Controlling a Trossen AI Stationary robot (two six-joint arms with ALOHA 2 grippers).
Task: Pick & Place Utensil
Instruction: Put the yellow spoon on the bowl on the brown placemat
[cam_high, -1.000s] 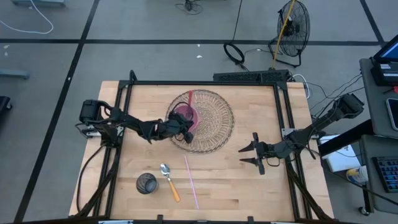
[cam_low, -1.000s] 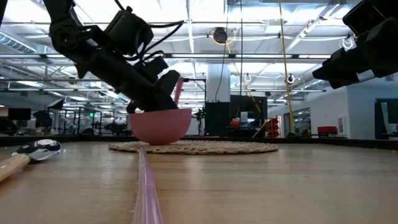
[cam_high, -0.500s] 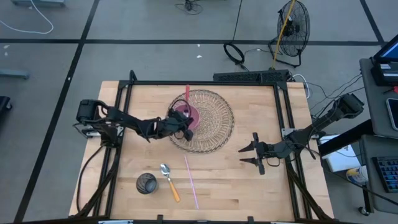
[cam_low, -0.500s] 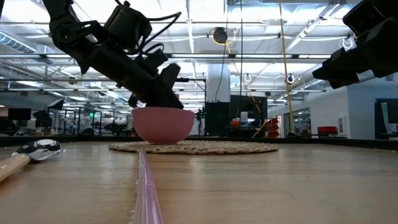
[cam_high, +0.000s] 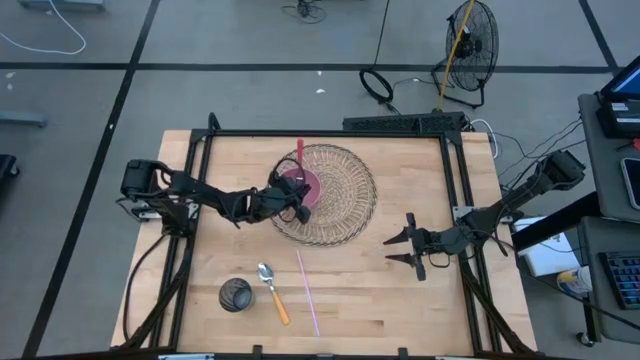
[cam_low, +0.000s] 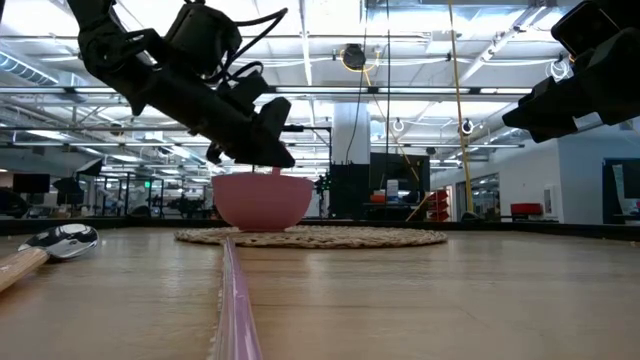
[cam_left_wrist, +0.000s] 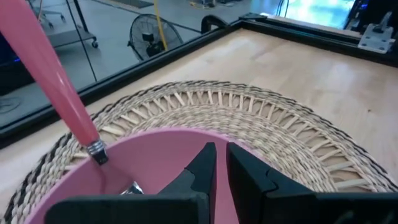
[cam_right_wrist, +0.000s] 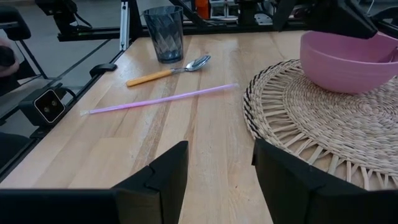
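A pink bowl (cam_high: 305, 186) stands on a round woven mat (cam_high: 340, 205) at the table's far middle. In it lies a utensil with a pink handle (cam_left_wrist: 53, 81). Its metal head (cam_left_wrist: 129, 186) is down in the bowl, and its handle leans over the rim toward the far edge (cam_high: 299, 150). My left gripper (cam_left_wrist: 221, 152) hovers shut just above the bowl's near left rim (cam_low: 272, 155), with nothing between its fingers. My right gripper (cam_high: 405, 250) waits open above the table at the right, level with the mat's near edge.
Near the front edge, left of the middle, stand a dark cup (cam_high: 235, 294), a spoon with an orange handle (cam_high: 272, 290) and a pink straw (cam_high: 308, 292). A black frame runs along the table's edges (cam_high: 330, 133). Bare wood lies between the mat and the front edge.
My left gripper has risen a little off the bowl's rim and rolled slightly, staying shut. The pink handle stood up beside its fingers in the low view a second ago. It now leans away toward the far edge and no longer shows there.
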